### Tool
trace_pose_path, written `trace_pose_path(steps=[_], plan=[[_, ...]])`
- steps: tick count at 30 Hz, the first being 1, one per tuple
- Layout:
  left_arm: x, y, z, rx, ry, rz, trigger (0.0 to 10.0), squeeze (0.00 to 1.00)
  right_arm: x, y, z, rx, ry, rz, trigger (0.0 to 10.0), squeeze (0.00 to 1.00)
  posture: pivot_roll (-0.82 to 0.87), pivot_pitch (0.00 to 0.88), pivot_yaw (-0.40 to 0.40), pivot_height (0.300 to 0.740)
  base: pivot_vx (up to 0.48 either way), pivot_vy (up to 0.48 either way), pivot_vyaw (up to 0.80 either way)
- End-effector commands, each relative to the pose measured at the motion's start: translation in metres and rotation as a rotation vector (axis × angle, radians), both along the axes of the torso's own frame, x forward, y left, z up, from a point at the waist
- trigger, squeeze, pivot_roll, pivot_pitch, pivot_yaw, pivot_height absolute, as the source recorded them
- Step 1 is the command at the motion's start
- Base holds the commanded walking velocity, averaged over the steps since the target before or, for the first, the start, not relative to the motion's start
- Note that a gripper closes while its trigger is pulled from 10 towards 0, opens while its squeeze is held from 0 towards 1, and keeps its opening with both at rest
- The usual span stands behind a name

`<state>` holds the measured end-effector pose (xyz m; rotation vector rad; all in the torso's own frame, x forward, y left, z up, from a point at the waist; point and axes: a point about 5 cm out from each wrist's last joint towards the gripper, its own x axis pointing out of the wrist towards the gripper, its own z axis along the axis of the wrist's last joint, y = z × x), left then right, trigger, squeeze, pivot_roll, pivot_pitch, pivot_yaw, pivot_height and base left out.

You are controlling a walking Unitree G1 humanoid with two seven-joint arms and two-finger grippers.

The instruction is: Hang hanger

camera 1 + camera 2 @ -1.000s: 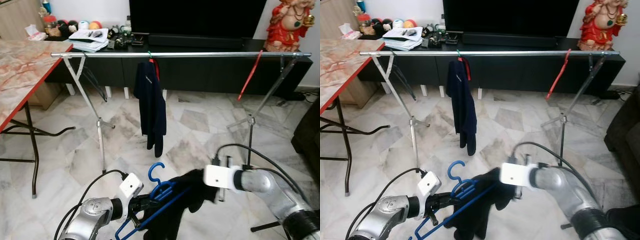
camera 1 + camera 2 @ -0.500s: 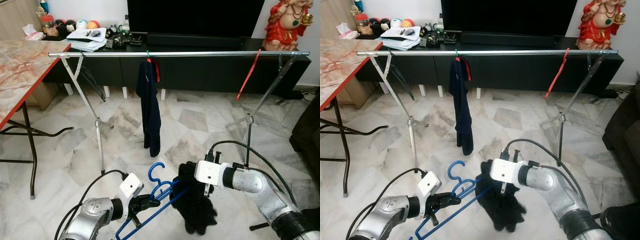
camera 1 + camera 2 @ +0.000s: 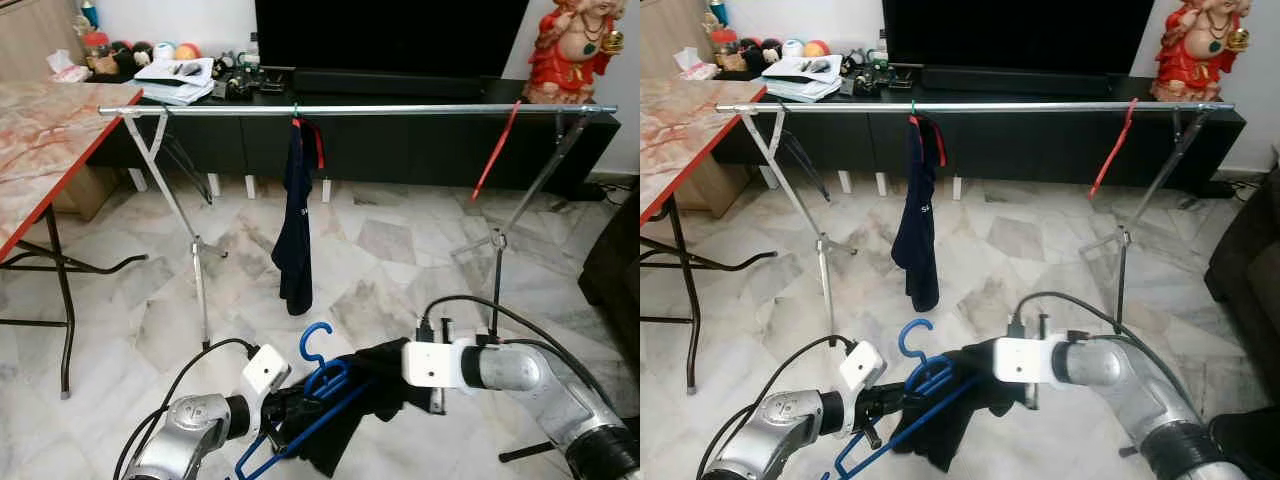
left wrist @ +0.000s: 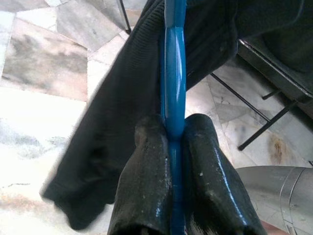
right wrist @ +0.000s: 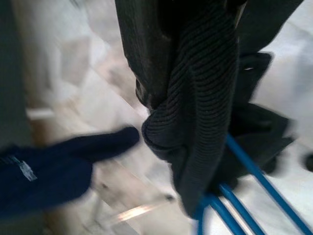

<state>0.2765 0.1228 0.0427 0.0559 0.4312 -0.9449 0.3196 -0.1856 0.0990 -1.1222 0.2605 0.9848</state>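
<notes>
A blue plastic hanger (image 3: 318, 392) is held low in front of me, its hook (image 3: 314, 338) pointing up. My left gripper (image 3: 281, 411) is shut on its bar, and the wrist view has both fingers (image 4: 146, 166) pinching the blue hanger (image 4: 174, 88). A black knit garment (image 3: 372, 378) drapes over the hanger's right side. My right gripper (image 3: 398, 368) is shut on a fold of this black garment (image 5: 205, 98). Beyond stands a silver clothes rail (image 3: 400, 108) with a navy garment (image 3: 297, 220) and a bare red hanger (image 3: 498, 150) on it.
A marble-topped folding table (image 3: 40, 140) stands at the left. A black TV console (image 3: 420, 145) with clutter and a red statue (image 3: 575, 50) runs behind the rail. The rack's legs (image 3: 200, 270) stand on the marble floor, and a dark sofa edge (image 3: 615, 270) is at the right.
My right gripper has pulled the black garment rightward, so it now stretches over the hanger instead of hanging bunched. The navy garment on the rail has swung. The left gripper holds still.
</notes>
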Motion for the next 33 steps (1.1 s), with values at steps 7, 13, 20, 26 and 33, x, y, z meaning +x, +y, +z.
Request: trace_pose_path(steps=[7,13,20,26,33], plan=[[0.002,0.004,0.002,-0.012,-0.01,0.026,10.0,0.0,-0.001,0.024,0.021,0.166,-0.036,0.072,10.0,0.0,-0.04,0.09,-0.02,0.74,0.0,0.0,0.0],[0.002,0.004,0.002,-0.018,-0.011,0.029,10.0,0.0,-0.013,0.039,0.027,0.352,0.078,0.149,10.0,0.0,-0.05,0.091,-0.021,0.74,0.0,0.0,0.0],[0.003,0.002,0.003,-0.026,-0.016,0.034,10.0,0.0,-0.03,0.04,0.022,0.381,0.253,0.215,10.0,0.0,-0.05,0.09,-0.022,0.74,0.0,0.0,0.0],[0.004,0.002,0.003,-0.027,-0.024,0.04,10.0,0.0,-0.024,0.029,0.011,0.261,0.218,0.132,10.0,0.0,-0.05,0.09,-0.021,0.74,0.0,0.0,0.0],[0.005,0.002,0.004,-0.026,-0.03,0.045,10.0,0.0,0.005,0.007,0.011,0.111,0.014,-0.083,10.0,0.0,-0.04,0.09,-0.022,0.74,0.0,0.0,0.0]])
